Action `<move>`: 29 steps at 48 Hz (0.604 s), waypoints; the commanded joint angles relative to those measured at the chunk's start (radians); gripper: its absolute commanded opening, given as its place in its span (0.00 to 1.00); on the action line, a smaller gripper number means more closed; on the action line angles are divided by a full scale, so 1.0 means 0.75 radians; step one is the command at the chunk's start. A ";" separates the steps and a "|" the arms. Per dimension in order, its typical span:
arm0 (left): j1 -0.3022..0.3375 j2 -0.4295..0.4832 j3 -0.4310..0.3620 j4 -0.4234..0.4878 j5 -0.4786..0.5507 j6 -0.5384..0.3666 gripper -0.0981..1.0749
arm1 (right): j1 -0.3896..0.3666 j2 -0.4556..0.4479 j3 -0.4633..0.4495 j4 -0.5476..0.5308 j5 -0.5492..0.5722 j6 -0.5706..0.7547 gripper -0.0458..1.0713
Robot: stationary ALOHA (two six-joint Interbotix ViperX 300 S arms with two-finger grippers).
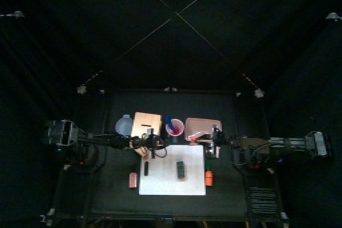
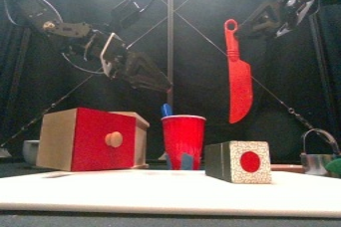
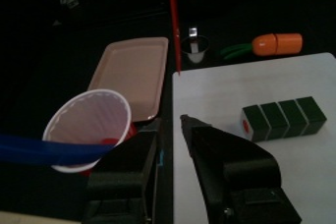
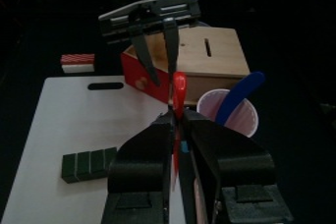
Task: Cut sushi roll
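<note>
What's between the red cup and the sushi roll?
In the left wrist view, my gripper jaws and some bare white board lie between the red cup and the sushi roll.

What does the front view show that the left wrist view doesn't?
Unlike the left wrist view, the front view shows the right gripper, with the red knife hanging blade-down from it.

The left wrist view shows the white board with the sushi roll lying on it, and an orange piece beyond the board.

Both show the red cup with a blue handle sticking out, and the wooden box.
</note>
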 commanded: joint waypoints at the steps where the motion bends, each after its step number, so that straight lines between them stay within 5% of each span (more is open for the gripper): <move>1: -0.002 0.012 -0.041 -0.004 -0.076 -0.002 0.68 | 0.002 0.004 -0.022 0.004 -0.031 0.000 0.54; 16: -0.002 0.047 -0.049 0.000 -0.278 -0.004 0.71 | 0.004 0.031 -0.035 0.004 -0.151 0.000 0.54; 29: -0.045 0.160 -0.137 0.008 -0.297 -0.018 0.89 | 0.006 0.067 -0.049 0.004 -0.190 0.000 0.54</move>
